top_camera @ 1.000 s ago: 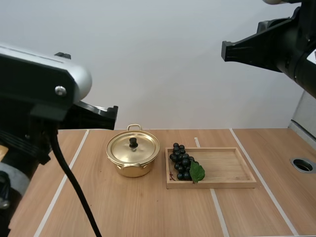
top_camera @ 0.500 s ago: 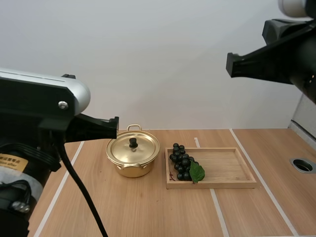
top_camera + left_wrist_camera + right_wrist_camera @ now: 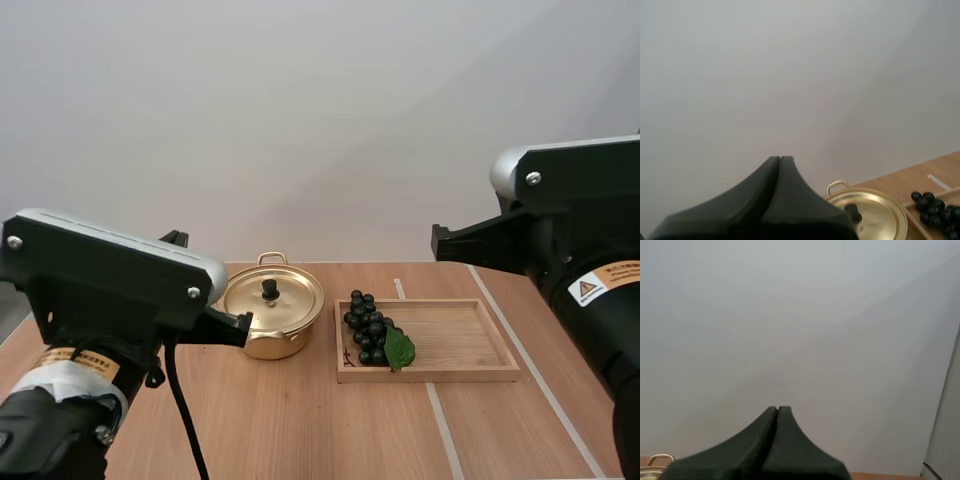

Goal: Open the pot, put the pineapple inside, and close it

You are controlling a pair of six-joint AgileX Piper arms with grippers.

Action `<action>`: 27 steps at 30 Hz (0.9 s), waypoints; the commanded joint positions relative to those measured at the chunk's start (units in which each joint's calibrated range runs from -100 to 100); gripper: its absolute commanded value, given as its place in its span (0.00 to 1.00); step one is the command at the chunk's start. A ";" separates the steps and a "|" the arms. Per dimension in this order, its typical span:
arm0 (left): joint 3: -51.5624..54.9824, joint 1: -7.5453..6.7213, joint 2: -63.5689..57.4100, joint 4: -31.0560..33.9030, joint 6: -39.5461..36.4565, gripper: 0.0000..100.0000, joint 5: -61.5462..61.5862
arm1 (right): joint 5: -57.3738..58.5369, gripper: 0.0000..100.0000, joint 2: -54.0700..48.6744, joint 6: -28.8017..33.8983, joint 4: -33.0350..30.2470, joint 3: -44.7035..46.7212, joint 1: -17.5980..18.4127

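end pt, pineapple already in the pot: lid (image 3: 270,297) on the pot (image 3: 268,340) mid-frame, the other fruit, a bunch of grapes (image 3: 367,328), in the tray (image 3: 460,345) just right of it, left gripper (image 3: 780,159) & right gripper (image 3: 777,408) both w/ fingers pressed together, empty.

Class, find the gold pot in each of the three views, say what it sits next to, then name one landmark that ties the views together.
High view: the pot stands left of the wooden tray.
Left wrist view: just past the shut left pincer, beside the grapes.
Right wrist view: a sliver of it beside the shut right pincer.
Shared landmark: the pot's loop handle.
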 commanded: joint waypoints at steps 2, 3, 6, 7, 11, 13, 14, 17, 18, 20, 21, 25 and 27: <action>4.00 -0.49 -0.24 0.55 -0.56 0.00 -0.68 | 4.33 0.00 -1.92 -0.41 0.32 1.55 0.31; 5.01 -0.56 -0.24 0.44 -0.56 0.00 -0.68 | 4.31 0.00 -2.38 -0.41 -0.28 2.40 0.79; 7.90 -0.56 -0.24 0.44 -0.56 0.00 -0.68 | 3.76 0.00 -4.12 -0.41 -1.52 5.52 1.61; 8.67 -0.56 -0.24 0.44 -0.66 0.00 -0.68 | 3.46 0.00 -4.83 -0.41 -2.05 6.83 1.80; 11.82 -0.56 -0.24 -0.53 -0.91 0.00 -0.68 | 2.94 0.00 -5.66 -0.41 -4.26 11.55 2.00; 12.72 -0.56 -0.24 -2.19 -1.02 0.00 -0.68 | 1.79 0.00 -5.66 -0.41 -5.49 13.41 1.89; 13.00 -0.56 -0.24 -2.74 -1.11 0.00 -0.68 | 1.05 0.00 -5.66 -0.41 -5.49 14.33 1.83; 13.01 -0.56 -0.24 -2.85 -1.75 0.00 -0.68 | 1.36 0.00 -5.66 -0.41 -5.39 15.50 1.72; 13.01 -0.56 -0.24 -2.85 -2.04 0.00 -0.68 | 1.51 0.00 -5.66 -0.41 -5.28 15.51 1.64; 13.01 -0.56 -0.24 -2.85 -2.03 0.00 0.00 | 1.85 0.00 -5.66 -0.41 -5.28 15.51 1.39; 13.11 -0.56 -0.24 -2.85 -2.03 0.00 0.22 | 2.25 0.00 -5.66 -0.41 -5.14 15.51 1.25; 13.91 -0.56 -0.24 -2.88 -2.95 0.00 0.37 | 10.60 0.00 -5.66 -0.12 -4.26 15.51 1.07; 14.43 -0.56 -0.24 -2.88 -3.96 0.00 0.61 | 16.46 0.00 -5.66 -0.12 -3.31 15.51 1.07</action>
